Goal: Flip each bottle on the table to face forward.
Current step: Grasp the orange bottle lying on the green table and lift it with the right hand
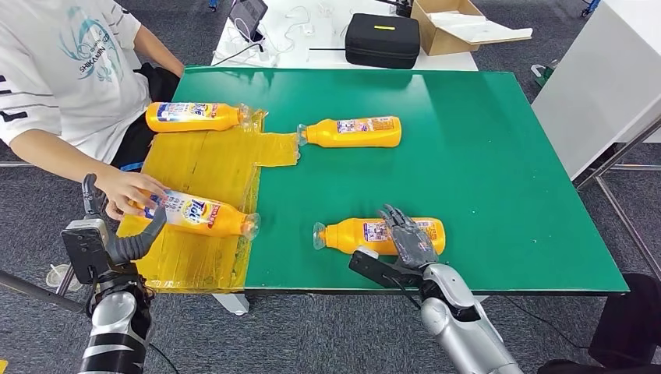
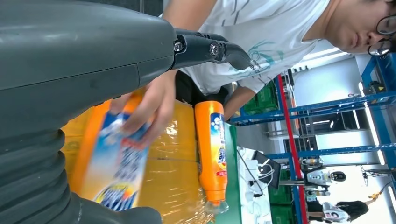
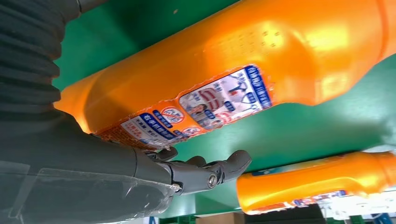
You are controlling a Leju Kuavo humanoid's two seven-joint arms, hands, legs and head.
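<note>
Four orange bottles lie on their sides on the green table [image 1: 499, 156]. My right hand [image 1: 407, 238] lies over the near right bottle [image 1: 355, 234] [image 3: 224, 70] with fingers spread along its label; the thumb stays apart from it. Another bottle [image 1: 351, 132] [image 3: 317, 186] lies further back, mid-table. Two more lie on a yellow sheet [image 1: 203, 164]: one at the back [image 1: 191, 117] [image 2: 212, 144] and a near one [image 1: 206, 216] [image 2: 112, 172]. A person's hand [image 1: 129, 191] [image 2: 149, 107] rests on the near one. My left hand [image 1: 117, 241] [image 2: 70, 70] hovers open just left of it, holding nothing.
The person in a white shirt [image 1: 70, 70] sits at the table's left side. Behind the green table stands a white table with a black case [image 1: 382, 39] and a cardboard box [image 1: 456, 23]. A white cabinet [image 1: 600, 86] stands to the right.
</note>
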